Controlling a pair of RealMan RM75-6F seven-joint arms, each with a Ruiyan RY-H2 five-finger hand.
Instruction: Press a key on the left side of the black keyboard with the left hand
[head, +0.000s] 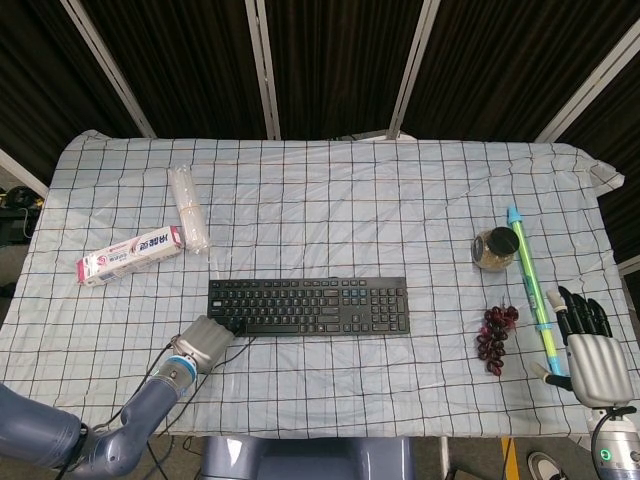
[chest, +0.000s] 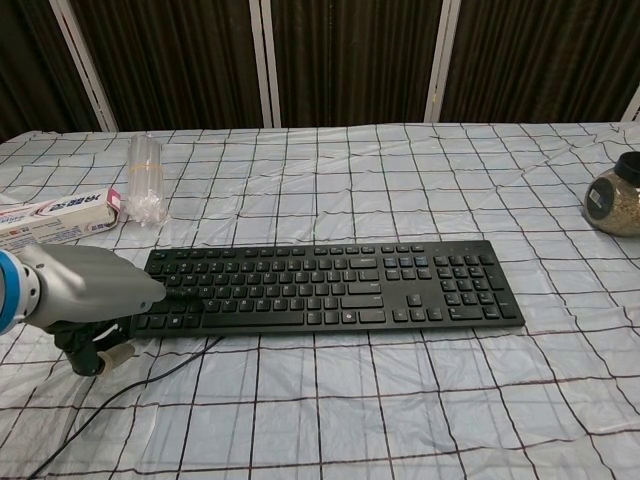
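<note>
Left hand at keyboard, left end

Keyboard (head: 308, 306) mid-surface; left hand (head: 203, 343) at its 7 o'clock corner, fingers (chest: 178, 296) on the left keys, grip unclear. Right hand (head: 595, 360) at 4 o'clock, fingers spread, holding nothing

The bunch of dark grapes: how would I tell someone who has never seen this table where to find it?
Start at the black keyboard in the middle of the checked tablecloth and look to its right. There, below the small round jar and just left of the long green and blue stick, lies the bunch of grapes: the only dark red, knobbly cluster there.
</note>
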